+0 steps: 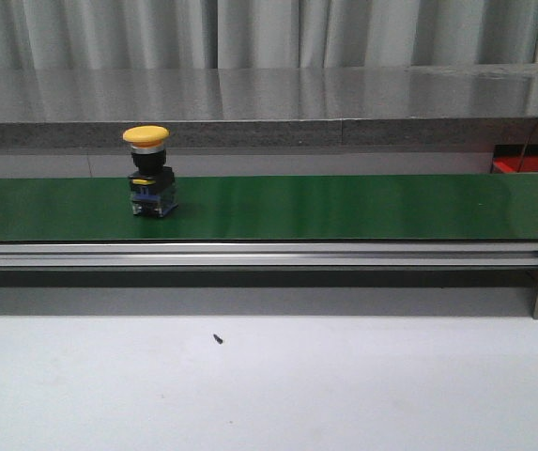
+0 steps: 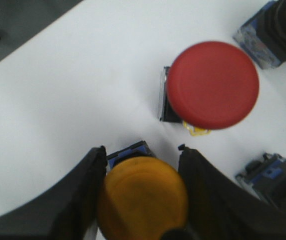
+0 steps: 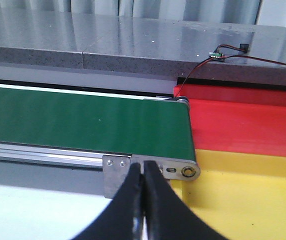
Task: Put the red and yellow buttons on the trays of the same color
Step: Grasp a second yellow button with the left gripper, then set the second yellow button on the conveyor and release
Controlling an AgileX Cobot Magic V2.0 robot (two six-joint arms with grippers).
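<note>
A yellow button (image 1: pixel 146 174) stands upright on the green conveyor belt (image 1: pixel 344 207) toward its left end. In the left wrist view my left gripper (image 2: pixel 143 150) has its black fingers (image 2: pixel 80 192) pressed against both sides of another yellow button (image 2: pixel 143 197) on the white table. A red button (image 2: pixel 212 85) stands just beyond it, apart from the fingers. My right gripper (image 3: pixel 143 165) is shut and empty, over the belt's end bracket. The red tray (image 3: pixel 242 125) and the yellow tray (image 3: pixel 242 200) lie beside the belt's end. Neither gripper shows in the front view.
Two more button bodies with black and blue housings (image 2: pixel 275 30) (image 2: pixel 275 177) lie on the white table (image 2: pixel 83 90) near the red button. A grey ledge (image 1: pixel 269 103) runs behind the belt. A wired sensor (image 3: pixel 216 55) sits on the ledge above the red tray.
</note>
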